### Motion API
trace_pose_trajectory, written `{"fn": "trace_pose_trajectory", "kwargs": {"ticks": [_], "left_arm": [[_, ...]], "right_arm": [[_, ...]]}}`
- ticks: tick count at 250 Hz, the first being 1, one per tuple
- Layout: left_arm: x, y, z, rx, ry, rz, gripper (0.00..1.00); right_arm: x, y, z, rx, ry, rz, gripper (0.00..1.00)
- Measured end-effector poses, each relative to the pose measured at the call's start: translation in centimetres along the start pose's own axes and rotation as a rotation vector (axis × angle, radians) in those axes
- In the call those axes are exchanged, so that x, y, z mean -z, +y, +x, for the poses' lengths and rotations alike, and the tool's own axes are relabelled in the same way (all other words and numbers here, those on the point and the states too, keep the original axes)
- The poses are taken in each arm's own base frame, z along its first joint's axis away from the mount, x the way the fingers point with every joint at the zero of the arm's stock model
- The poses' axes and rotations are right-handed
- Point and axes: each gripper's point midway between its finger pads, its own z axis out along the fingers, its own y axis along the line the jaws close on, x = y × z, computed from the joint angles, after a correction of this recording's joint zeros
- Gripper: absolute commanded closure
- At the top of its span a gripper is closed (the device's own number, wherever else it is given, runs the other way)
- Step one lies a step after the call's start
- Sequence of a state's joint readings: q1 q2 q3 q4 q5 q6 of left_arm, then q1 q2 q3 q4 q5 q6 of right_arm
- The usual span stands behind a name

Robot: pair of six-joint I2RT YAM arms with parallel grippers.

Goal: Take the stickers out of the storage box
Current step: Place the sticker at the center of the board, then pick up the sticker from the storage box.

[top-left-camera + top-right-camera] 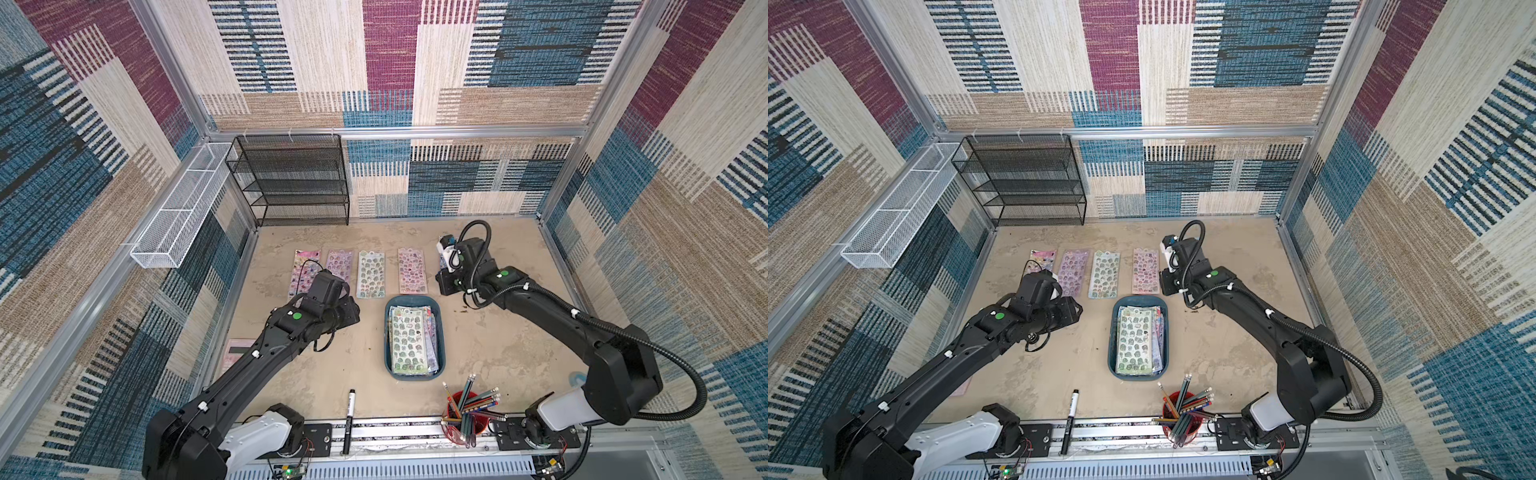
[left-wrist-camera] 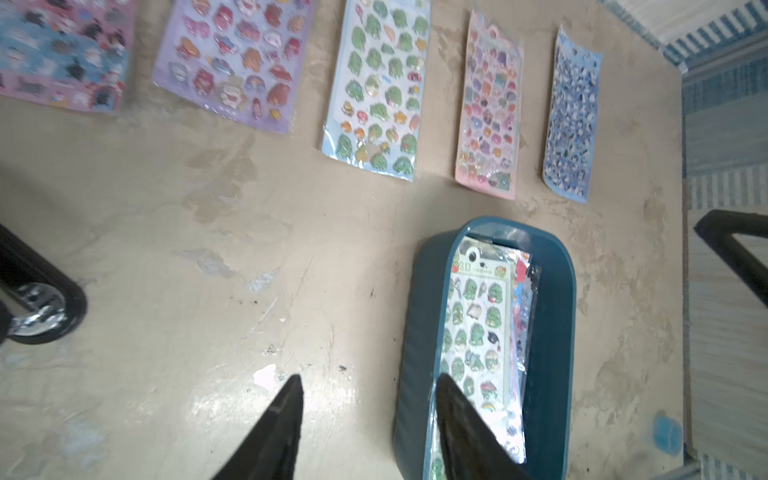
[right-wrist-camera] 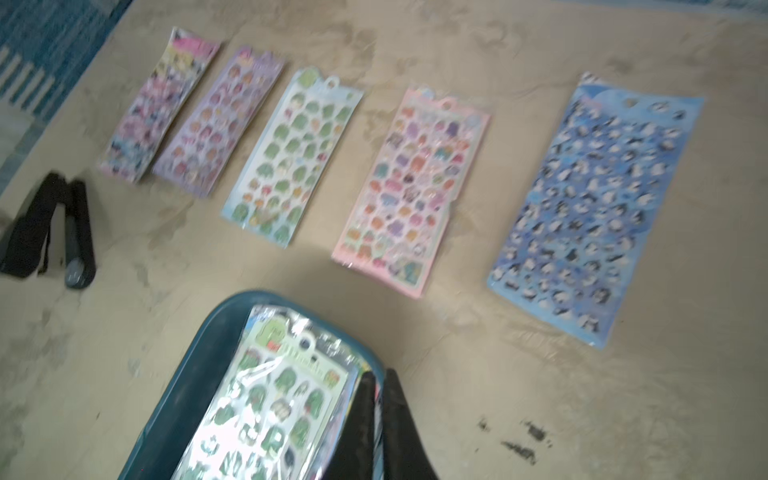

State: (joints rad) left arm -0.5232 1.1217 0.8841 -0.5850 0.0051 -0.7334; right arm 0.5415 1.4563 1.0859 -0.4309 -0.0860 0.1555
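Note:
The storage box (image 1: 388,332) (image 1: 1112,340) is a teal tub at mid-table, also in both wrist views (image 2: 552,332) (image 3: 208,353). Stickers fill it, a green-frog sheet on top (image 1: 409,338) (image 1: 1133,336) (image 2: 478,324) (image 3: 282,403). Several more sheets lie in a row beyond it: pink (image 1: 305,272), lilac (image 1: 340,266), green (image 1: 371,274), pink (image 1: 412,271) and blue (image 3: 590,208) (image 2: 571,120). My left gripper (image 2: 369,377) hangs open, both fingers over bare table left of the box. My right gripper (image 3: 379,374) is shut and empty above the box's far right rim.
A black mesh rack (image 1: 291,178) stands at the back left, with a white wire basket (image 1: 178,208) on the left wall. A red cup of pencils (image 1: 465,411) and a black marker (image 1: 349,419) sit near the front edge. A pink sheet (image 1: 237,351) lies partly under the left arm.

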Motion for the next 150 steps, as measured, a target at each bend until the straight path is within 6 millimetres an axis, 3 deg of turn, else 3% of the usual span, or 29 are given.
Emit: {"fn": "trace_pose_trajectory", "kwargs": {"ticks": [41, 81, 115, 150], "left_arm": [[-1.4, -1.7, 2.7, -0.057, 0.066, 0.021, 0.45], [-3.4, -2.6, 5.0, -0.086, 0.125, 0.015, 0.47], [-5.0, -2.7, 6.5, -0.08, 0.158, 0.005, 0.48], [-6.1, -3.7, 7.4, -0.077, 0.172, 0.023, 0.52]], "right_arm": [[-0.2, 4.3, 7.0, 0.027, 0.127, -0.073, 1.0], [-0.8, 5.2, 12.7, 0.008, 0.243, -0.082, 1.0], [-1.8, 5.2, 15.1, 0.001, 0.311, -0.072, 1.0], [-2.8, 5.1, 15.6, -0.003, 0.326, -0.067, 1.0]]}}
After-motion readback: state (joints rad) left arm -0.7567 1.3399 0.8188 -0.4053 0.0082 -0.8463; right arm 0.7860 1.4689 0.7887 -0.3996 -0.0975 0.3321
